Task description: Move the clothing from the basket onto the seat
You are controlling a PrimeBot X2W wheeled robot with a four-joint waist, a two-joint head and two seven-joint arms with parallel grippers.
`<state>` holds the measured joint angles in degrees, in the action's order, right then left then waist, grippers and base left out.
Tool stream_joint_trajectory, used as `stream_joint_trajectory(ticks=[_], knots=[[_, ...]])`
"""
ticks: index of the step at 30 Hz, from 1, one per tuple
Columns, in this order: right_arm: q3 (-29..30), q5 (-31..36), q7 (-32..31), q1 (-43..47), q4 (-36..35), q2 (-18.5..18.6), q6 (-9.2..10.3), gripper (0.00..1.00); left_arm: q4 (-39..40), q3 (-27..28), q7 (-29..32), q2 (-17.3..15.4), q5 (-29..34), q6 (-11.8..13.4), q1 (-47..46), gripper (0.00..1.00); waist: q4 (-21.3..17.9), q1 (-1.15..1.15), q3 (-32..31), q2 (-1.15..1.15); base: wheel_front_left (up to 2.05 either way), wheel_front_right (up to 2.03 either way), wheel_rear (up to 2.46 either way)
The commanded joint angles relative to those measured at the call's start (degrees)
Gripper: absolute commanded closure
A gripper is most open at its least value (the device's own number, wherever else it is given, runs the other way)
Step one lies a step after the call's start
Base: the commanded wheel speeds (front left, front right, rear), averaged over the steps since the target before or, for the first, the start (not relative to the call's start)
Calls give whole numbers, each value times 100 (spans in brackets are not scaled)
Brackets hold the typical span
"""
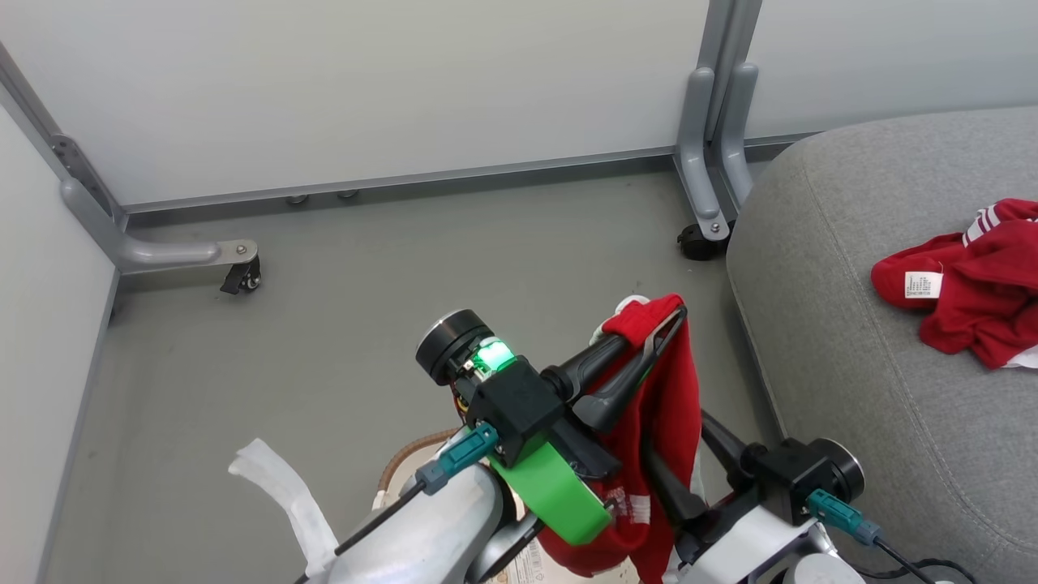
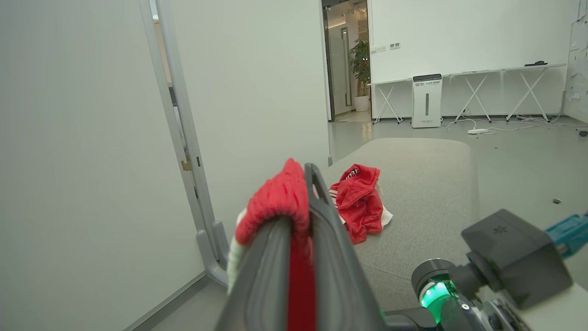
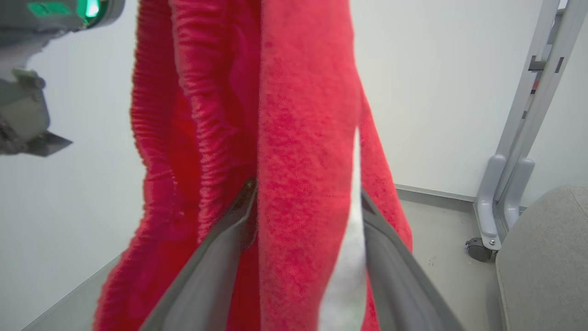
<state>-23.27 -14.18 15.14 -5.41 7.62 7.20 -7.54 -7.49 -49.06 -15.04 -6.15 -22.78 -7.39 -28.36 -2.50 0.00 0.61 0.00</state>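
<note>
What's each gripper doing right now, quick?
Left gripper: closed, holding the top of a hanging red garment.
Right gripper: open, set either side of that same garment, not clamped on it.

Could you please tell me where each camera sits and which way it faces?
Head view: on the head, looking down at the floor and seat; left gripper shut on the hanging garment, right gripper open around it.
Left wrist view: on the left wrist, looking along the seat at the second garment; its own fingers show.
Right wrist view: on the right wrist, facing the hanging garment; its own fingers show.
Shared: all show the hanging garment and seat.
</note>
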Motion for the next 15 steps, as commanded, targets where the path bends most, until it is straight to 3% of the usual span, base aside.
stream_joint_trajectory(ticks=[1, 15], knots=[[-18, -48, 0, -59, 21, 40, 11, 100, -17, -16, -19, -34, -56, -18, -48, 100, -6, 0, -4, 0, 0, 0, 0], [53, -124, 0, -53, -32, 112, 11, 100, -215, -81, -19, -142, -169, -19, 177, 100, -65, 0, 0, 0, 0, 0, 0]])
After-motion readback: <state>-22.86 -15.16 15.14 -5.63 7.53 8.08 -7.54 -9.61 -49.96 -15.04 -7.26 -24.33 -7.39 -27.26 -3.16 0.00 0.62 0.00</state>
